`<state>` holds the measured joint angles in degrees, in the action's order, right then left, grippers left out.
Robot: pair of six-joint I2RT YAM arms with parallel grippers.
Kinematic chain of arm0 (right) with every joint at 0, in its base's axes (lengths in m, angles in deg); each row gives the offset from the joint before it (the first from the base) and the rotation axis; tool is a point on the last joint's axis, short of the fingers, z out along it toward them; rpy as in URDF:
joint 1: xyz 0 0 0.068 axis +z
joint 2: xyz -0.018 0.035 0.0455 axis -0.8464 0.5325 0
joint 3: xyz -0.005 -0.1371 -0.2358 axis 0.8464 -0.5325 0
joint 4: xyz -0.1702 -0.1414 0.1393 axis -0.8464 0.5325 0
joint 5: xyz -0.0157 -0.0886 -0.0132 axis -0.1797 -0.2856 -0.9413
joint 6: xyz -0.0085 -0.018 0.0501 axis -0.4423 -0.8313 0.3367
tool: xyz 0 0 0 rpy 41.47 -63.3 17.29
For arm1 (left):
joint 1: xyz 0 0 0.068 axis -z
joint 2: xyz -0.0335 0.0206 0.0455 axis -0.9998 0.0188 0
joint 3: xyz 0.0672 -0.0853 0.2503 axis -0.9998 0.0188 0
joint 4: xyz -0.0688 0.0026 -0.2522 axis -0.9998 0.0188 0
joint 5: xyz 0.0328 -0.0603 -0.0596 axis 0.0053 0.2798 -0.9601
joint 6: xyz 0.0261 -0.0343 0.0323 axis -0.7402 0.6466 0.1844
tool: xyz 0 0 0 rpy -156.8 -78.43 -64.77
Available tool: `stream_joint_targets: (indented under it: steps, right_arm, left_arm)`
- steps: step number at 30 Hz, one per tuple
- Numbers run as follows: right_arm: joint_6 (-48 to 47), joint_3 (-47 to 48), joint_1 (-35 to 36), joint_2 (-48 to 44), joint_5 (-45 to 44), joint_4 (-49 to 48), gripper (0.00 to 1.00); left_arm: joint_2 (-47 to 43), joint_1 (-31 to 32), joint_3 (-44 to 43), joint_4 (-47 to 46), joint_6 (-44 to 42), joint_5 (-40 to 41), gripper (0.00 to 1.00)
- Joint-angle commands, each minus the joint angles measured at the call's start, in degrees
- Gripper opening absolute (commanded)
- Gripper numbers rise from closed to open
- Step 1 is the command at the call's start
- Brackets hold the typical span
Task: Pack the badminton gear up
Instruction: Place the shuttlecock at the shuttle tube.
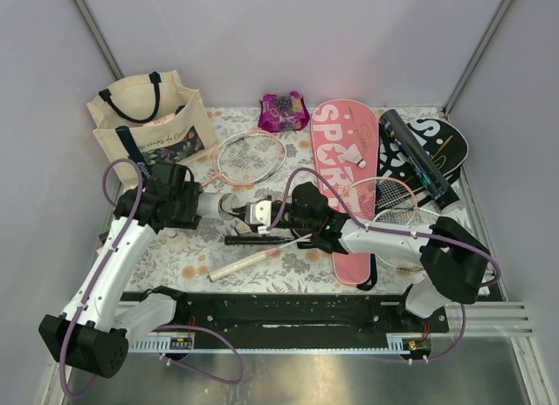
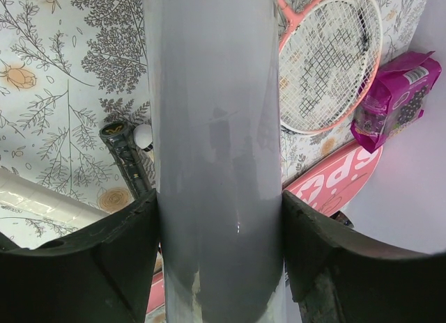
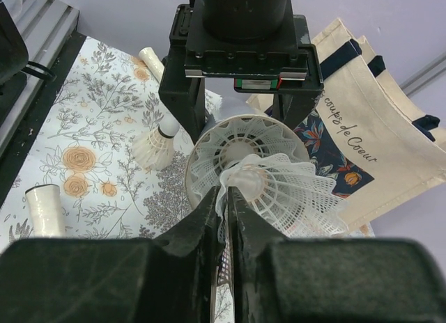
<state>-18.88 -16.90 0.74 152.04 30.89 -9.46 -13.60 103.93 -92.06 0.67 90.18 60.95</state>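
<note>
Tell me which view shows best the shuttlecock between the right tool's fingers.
The right wrist view: the shuttlecock fills the middle, its white skirt clear between the right tool's fingers. In the top view the arms hide almost all of it. The left wrist view shows the held tube, not the shuttlecock.

glossy smooth tube (image 2: 216, 128), plastic mesh shuttlecock (image 3: 282, 187)

Soft, even light comes from overhead. My top view is bright and sharp, with faint shadows under my arms. On my left wrist the tube (image 2: 216, 128) runs from 12 to 6 o'clock with a dull vertical sheen, and my left fingers (image 2: 77, 267) sit dark at 7 and 5. On my right wrist the shuttlecock (image 3: 279, 191) is crisp, while my right fingers (image 3: 160, 274) are blurred at 6.
</note>
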Motion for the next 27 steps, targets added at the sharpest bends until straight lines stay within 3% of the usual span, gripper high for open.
stream_joint_targets:
  steps: [1,7,10,13,21,27]
  right_arm:
    - [-1.02,4.24,0.50,1.69,-0.88,0.36,0.18]
    - [0.04,4.77,0.50,-0.85,0.61,5.98,0.44]
    - [1.79,5.65,0.50,-4.36,2.81,13.86,0.59]
    - [4.34,4.51,0.50,-7.27,3.60,15.13,0.64]
    - [7.77,4.59,0.58,-11.05,2.90,17.77,0.58]
    - [10.41,4.51,0.50,-9.21,0.88,14.00,0.34]
  left_arm:
    - [-1.94,-0.06,-2.97,-1.64,-0.28,-1.09,0.04]
    - [-3.53,-0.06,-2.96,-1.73,-0.19,0.05,0.04]
    - [-3.97,-0.06,-3.05,-1.90,-0.63,-0.03,0.04]
    - [-4.23,-0.06,-2.97,-1.82,-0.72,-0.82,0.04]
    - [-5.20,-0.06,-3.41,-2.35,-0.90,-0.92,0.05]
    - [-5.37,-0.06,-3.32,-2.43,-0.81,-1.79,0.04]
